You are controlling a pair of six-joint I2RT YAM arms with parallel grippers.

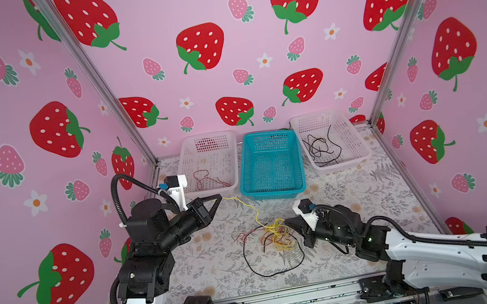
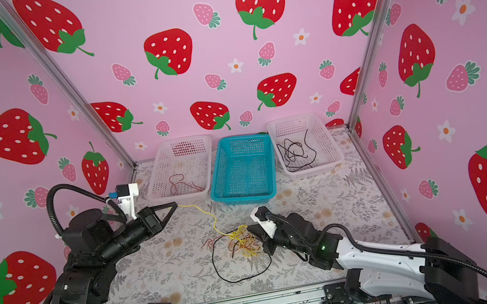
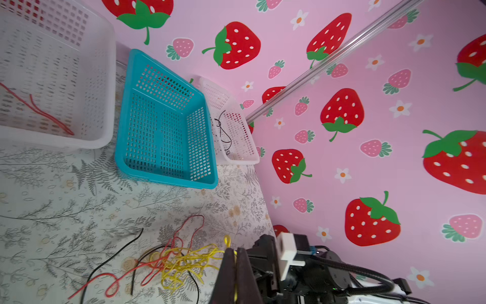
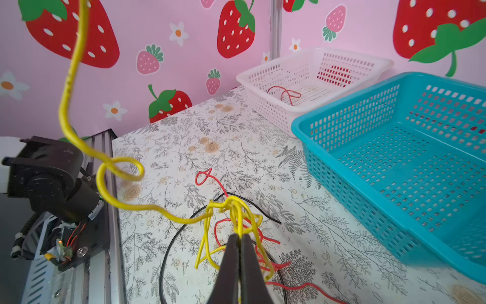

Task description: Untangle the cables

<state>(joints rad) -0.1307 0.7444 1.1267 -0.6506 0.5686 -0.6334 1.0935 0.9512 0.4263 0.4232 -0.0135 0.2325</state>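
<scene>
over the mat (image 1: 363, 206), left tool (image 1: 216, 200) and right tool (image 1: 285, 220) both pinch yellow cable (image 1: 257, 214).

The left arm rises from seven o'clock, and its left gripper (image 1: 216, 200) is held high, pointing toward three o'clock, jaws pinched tight on the yellow cable (image 1: 246, 205). The right arm stretches low from four o'clock. Its right gripper (image 1: 286, 220) aims at nine o'clock, jaws clamped together on yellow cable too.

Both top views look down from high in front over the whole tabletop (image 1: 361, 193). Wrist views sit low, close, facing across from opposite sides, sharing the wires (image 3: 181, 263) and blue basket (image 3: 163, 84).
</scene>
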